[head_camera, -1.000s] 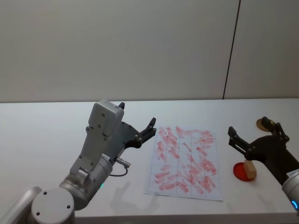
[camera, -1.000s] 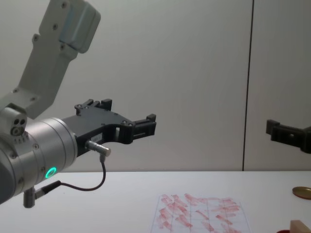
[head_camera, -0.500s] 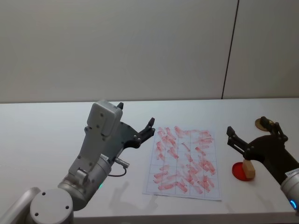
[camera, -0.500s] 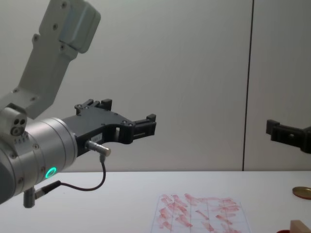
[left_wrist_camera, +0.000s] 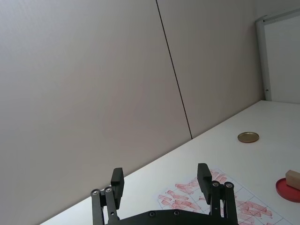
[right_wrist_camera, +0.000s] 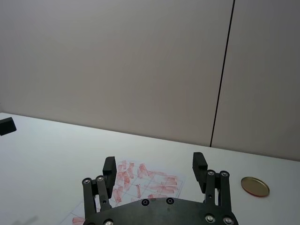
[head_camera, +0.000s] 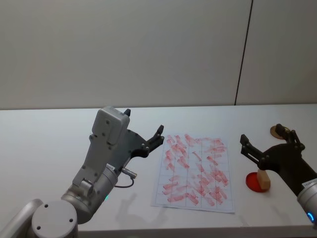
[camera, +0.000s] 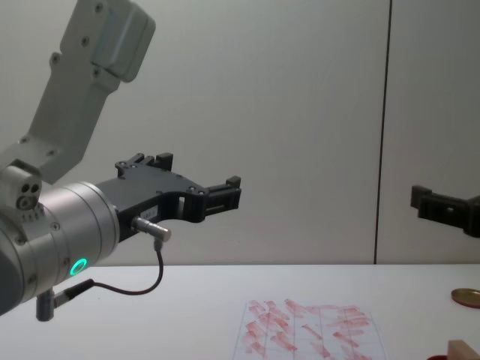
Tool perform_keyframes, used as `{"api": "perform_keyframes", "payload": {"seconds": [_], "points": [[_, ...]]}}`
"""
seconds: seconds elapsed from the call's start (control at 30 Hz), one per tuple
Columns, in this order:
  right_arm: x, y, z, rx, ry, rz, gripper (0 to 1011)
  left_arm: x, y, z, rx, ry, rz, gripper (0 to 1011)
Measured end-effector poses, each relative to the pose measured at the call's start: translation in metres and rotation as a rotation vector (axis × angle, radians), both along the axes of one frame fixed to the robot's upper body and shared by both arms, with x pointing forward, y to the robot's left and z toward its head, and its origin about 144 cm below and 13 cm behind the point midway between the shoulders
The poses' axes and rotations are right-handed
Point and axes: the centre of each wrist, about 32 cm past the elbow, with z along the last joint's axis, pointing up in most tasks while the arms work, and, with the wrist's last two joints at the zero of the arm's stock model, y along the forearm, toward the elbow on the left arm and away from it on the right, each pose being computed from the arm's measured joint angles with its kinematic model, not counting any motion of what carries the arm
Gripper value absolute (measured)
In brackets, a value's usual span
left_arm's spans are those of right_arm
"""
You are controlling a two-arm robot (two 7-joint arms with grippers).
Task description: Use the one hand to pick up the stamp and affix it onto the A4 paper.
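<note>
Stamp is sitting on the right side of the table, a little tan wooden block resting on the right edge of the red round piece, just off the right edge of the A4 paper. The paper lies flat mid-table and is already plastered with slanted red-pink marks. The right gripper hangs in the air over that side, fingers spread wide with nothing between them. In the head view the stamp shows just below its palm, and the chest view has it well above the tabletop, so no contact. One fingertip partly covers the brass disc farther back on the table. The left gripper is raised to the left of the paper, near its top left corner, jaws also spread apart and empty, and the chest view shows a green ring lit on its silver wrist.
</note>
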Motion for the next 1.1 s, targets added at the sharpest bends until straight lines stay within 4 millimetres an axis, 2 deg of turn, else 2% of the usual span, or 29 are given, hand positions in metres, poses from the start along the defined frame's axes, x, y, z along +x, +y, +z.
{"api": "perform_keyframes", "payload": {"seconds": [0.4,1.1], "points": [[0.006,0.003,0.001,-0.01,0.06,-0.063,1001,0.0,0.0,0.0,0.0,0.0,0.0,993],[0.043,0.007,0.0,-0.039,0.263,-0.238,1001,0.0,0.0,0.0,0.0,0.0,0.0,993]]}}
